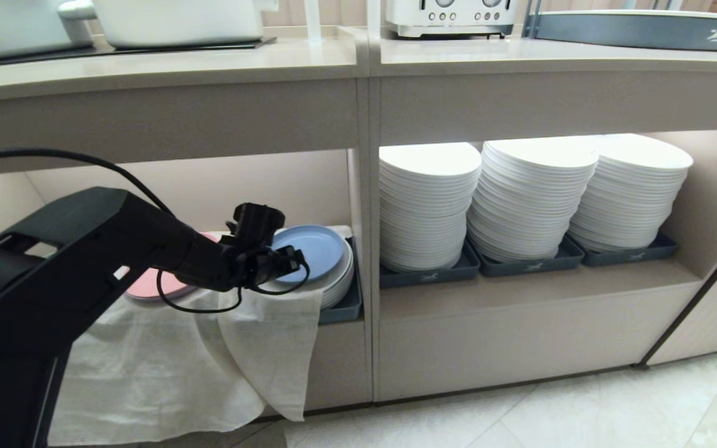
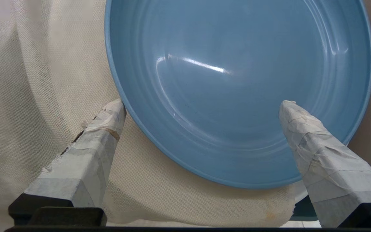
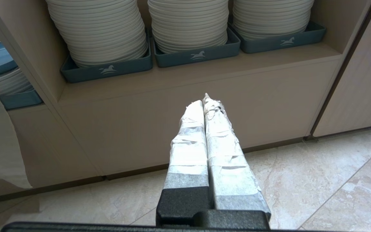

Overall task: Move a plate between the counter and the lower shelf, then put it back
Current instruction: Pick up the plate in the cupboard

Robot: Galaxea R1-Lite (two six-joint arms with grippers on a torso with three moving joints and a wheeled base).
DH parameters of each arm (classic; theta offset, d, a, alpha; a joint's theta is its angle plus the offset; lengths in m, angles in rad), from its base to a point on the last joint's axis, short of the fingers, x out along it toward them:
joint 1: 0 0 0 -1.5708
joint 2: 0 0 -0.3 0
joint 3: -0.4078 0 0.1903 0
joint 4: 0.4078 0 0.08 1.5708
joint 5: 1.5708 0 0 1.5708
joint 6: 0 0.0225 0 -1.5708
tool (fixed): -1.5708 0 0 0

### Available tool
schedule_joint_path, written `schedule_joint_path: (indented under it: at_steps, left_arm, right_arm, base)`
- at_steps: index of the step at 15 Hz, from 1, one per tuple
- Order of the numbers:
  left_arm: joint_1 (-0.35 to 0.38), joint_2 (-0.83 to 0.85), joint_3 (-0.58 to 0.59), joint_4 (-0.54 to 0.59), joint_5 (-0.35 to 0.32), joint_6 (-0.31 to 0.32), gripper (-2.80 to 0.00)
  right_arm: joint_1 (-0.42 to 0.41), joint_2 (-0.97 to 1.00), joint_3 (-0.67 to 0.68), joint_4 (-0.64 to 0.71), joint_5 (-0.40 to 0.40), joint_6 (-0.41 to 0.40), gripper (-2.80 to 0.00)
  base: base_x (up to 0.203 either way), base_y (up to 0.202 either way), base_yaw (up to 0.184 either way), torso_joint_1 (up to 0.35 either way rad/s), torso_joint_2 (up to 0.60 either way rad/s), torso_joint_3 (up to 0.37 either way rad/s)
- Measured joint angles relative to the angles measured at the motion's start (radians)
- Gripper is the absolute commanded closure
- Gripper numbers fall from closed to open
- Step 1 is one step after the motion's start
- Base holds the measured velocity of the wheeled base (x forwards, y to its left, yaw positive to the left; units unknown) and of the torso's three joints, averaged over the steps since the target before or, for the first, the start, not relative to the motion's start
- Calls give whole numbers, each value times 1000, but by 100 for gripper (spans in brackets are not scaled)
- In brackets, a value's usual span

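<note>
The light-blue plate [image 1: 320, 244] lies on a low stack of white plates [image 1: 341, 281] in the lower shelf [image 1: 209, 180], below the counter [image 1: 209, 62]. My left gripper [image 1: 293, 258] reaches into that shelf at the plate's near edge and is open. In the left wrist view the plate [image 2: 237, 64] fills most of the frame. The gripper [image 2: 204, 104] has one taped finger [image 2: 108, 129] just outside the rim over the cloth, and the other finger [image 2: 317, 145] stands over the plate's inner face. Nothing is held. My right gripper [image 3: 204, 100] hangs shut over the floor, outside the head view.
A white cloth [image 1: 178, 354] drapes from the shelf over the cabinet front. A pink plate [image 1: 147, 287] lies behind my left arm. The grey tray [image 1: 349, 308] holds the low stack. Three tall white plate stacks [image 1: 526, 199] fill the neighbouring compartment. A toaster [image 1: 452, 15] stands on the counter.
</note>
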Motion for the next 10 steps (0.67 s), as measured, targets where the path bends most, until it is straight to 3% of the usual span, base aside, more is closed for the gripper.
schedule_joint_path:
  at_steps: [10]
  left_arm:
    - [14,4,-4,36,19,-10,-280]
  right_arm:
    - [0,0,0,0,0,0,0]
  base:
    - [0,0,0,0,0,0]
